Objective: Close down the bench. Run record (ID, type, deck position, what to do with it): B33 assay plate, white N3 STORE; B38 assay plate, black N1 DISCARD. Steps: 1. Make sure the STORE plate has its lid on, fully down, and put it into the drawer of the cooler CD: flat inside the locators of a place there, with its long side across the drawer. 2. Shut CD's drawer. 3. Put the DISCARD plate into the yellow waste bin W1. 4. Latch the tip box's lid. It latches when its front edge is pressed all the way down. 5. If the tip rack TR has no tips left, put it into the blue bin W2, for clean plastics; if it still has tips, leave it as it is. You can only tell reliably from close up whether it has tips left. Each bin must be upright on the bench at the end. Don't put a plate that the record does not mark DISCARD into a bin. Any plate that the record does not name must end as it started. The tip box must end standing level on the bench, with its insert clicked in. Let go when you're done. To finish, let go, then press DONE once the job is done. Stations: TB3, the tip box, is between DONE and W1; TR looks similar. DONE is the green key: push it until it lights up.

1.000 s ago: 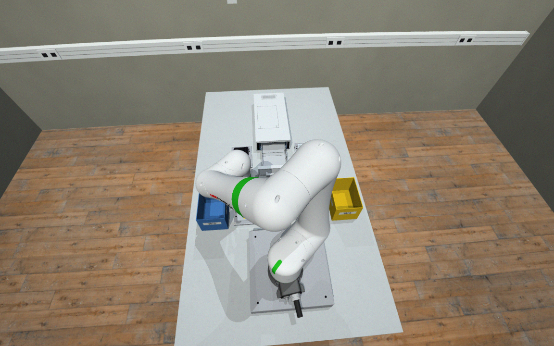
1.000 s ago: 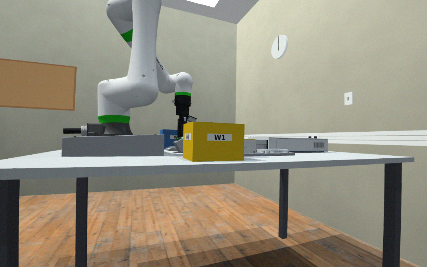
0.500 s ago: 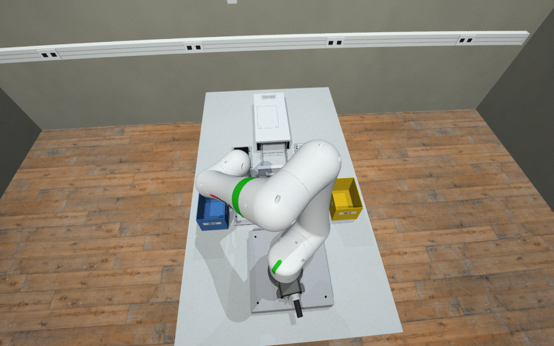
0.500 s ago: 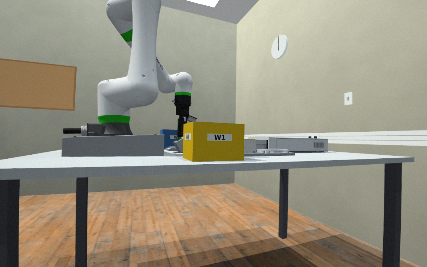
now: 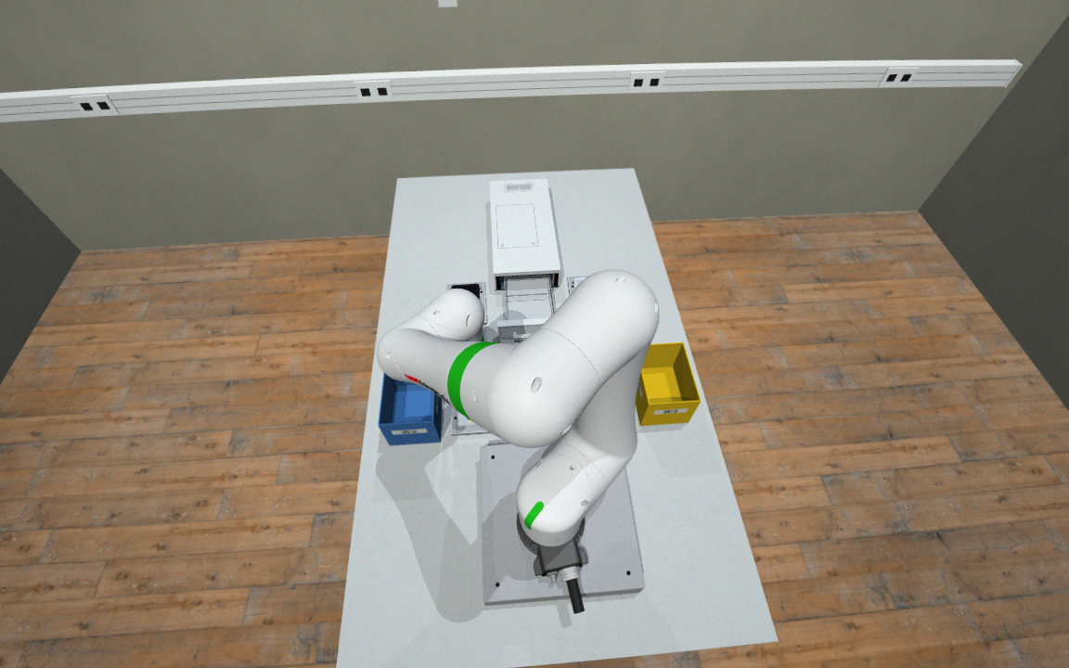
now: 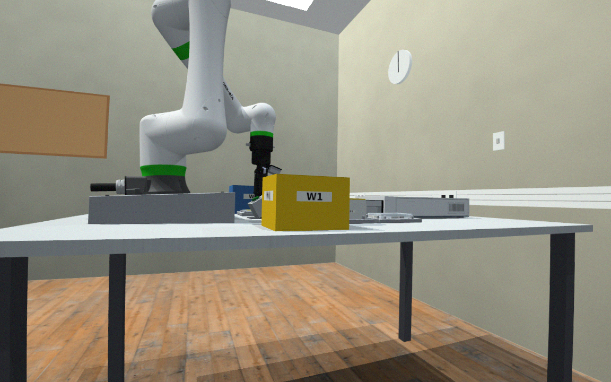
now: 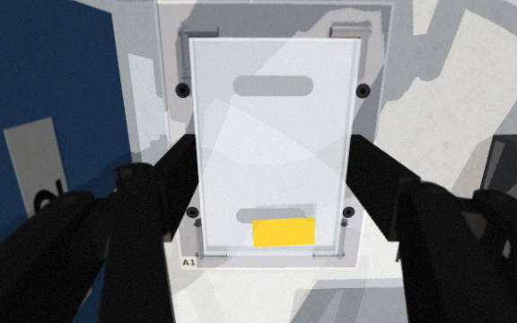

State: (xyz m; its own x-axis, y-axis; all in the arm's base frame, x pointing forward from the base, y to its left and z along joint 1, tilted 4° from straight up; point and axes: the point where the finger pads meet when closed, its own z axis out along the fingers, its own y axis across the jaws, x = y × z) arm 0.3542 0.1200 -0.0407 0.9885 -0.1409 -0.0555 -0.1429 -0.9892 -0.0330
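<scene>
In the wrist view a clear plate lid with a yellow tag lies flat in the nest marked A1. My gripper straddles it, and both black fingers press on the lid's two long edges, so it is shut on the lid. In the exterior view the gripper points straight down behind the yellow bin W1. The cooler CD stands at the back with its drawer pulled out. A pale plate sits low on the deck near the cooler. The arm hides most of the deck from above.
The blue bin W2 stands upright close to the left of the nest and fills the left of the wrist view. The yellow bin stands upright on the right. A dark grey box lies to the right of the gripper.
</scene>
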